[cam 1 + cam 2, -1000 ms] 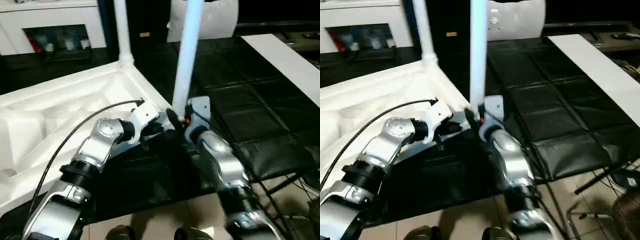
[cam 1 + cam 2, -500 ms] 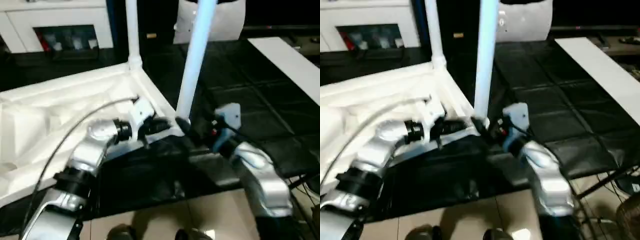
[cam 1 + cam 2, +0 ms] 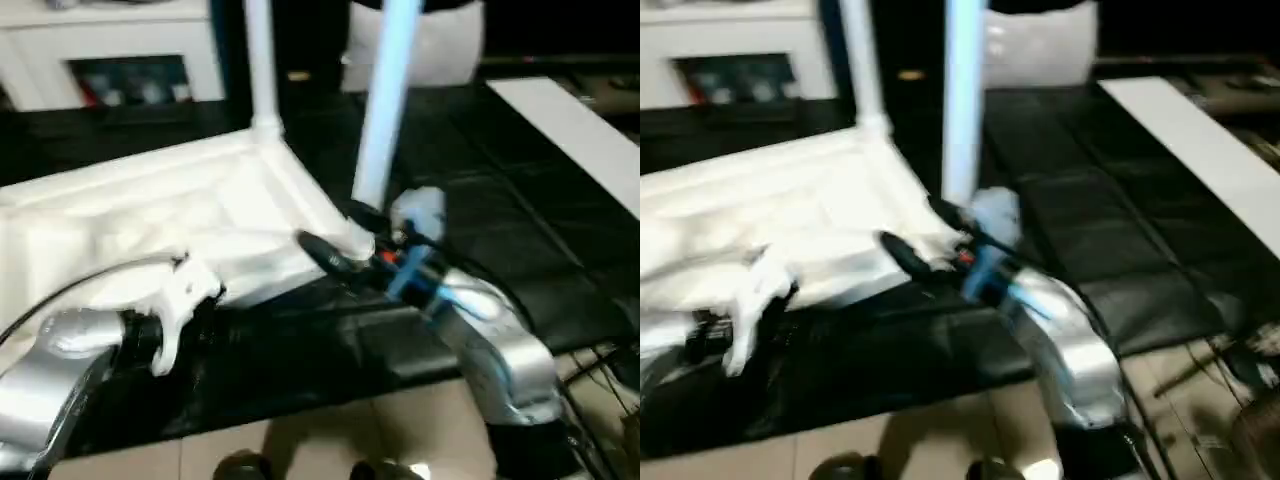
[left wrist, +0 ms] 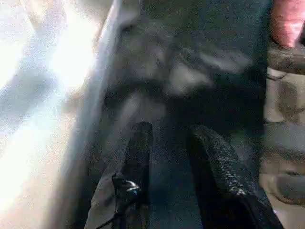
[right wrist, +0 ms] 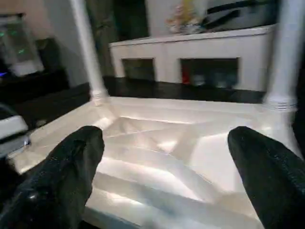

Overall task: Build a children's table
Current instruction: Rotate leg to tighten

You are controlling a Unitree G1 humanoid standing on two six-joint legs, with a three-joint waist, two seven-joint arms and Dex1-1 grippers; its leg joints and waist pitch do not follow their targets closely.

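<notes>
Legs up: the head views show two white legs already standing in corner sockets of the upturned table top, and the build looks to be nearly done.
Left eye view: the table top (image 3: 180,215) lies ribbed side up on the black mat-covered table (image 3: 520,200). The near leg (image 3: 385,100) rises just beyond the right gripper (image 3: 335,245), its foot touching or nearly touching one finger. The far leg (image 3: 260,65) stands further off at the next corner. The left gripper (image 3: 185,300) hangs well apart from both legs, at the near edge of the top, over the mat.
Right eye view: same layout; the right gripper's black fingers are spread, with nothing between them, beside the near leg's base.
Left wrist view: the left gripper's two fingers (image 4: 138,157) stand a little apart over dark mat and hold nothing; the white edge of the top runs alongside them.
Right wrist view: the fingers (image 5: 71,162) are wide apart, looking across the ribbed underside, with a leg at each far corner.
Left to do: the two other corners and the remaining legs are out of the head views; I judge all the legs are screwed in, and the table is still to be turned upright.
</notes>
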